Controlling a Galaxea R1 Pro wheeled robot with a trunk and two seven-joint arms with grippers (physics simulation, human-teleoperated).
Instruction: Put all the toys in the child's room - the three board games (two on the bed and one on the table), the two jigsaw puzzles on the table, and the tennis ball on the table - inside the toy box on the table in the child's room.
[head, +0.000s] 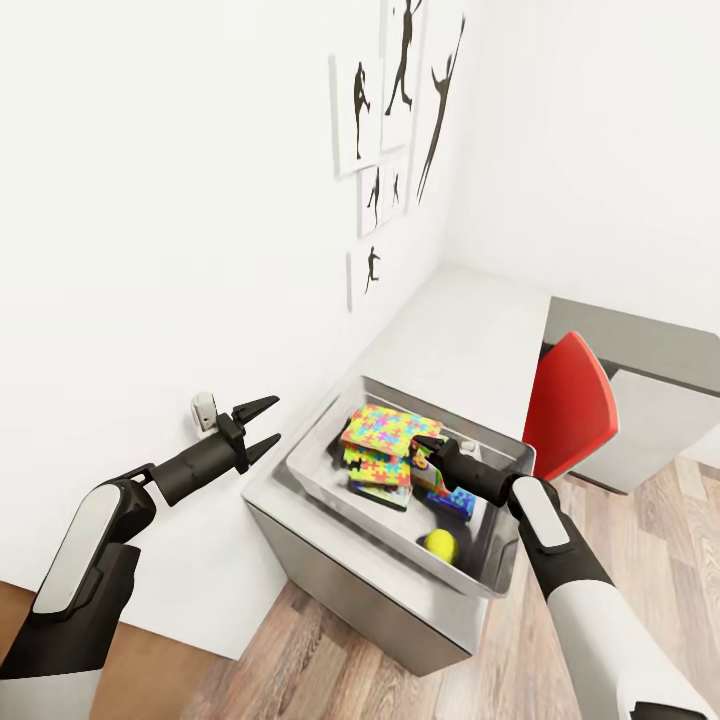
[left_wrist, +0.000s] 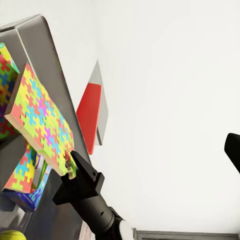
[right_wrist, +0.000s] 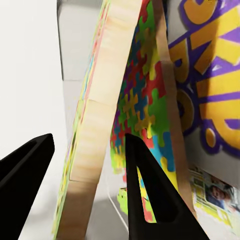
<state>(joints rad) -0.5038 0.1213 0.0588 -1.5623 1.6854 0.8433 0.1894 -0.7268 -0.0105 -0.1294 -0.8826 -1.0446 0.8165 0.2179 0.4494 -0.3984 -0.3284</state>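
- The table (head: 440, 330) carries the toy box (head: 330, 480), and the right gripper (head: 432, 447) reaches down into this box from its right side.
- The upper jigsaw puzzle (head: 390, 430) lies tilted just in front of the right gripper. In the right wrist view its pale wooden edge (right_wrist: 95, 125) stands between the two black fingers (right_wrist: 150, 200), which are spread wide and seem not to press it. I judge it is being released, so the gripper should lift out straight and not drag the board.
- The second jigsaw puzzle (head: 378, 470) lies under the first one, below the fingertips.
- A board game (head: 455, 497) with blue print sits directly under the right wrist, and the "SKIP-BO" box (right_wrist: 215, 80) is just behind the boards.
- The tennis ball (head: 440, 543) rests in the box beside the right forearm.
- The left gripper (head: 262, 428) hovers outside the box, well apart, with its fingers spread and nothing between them.
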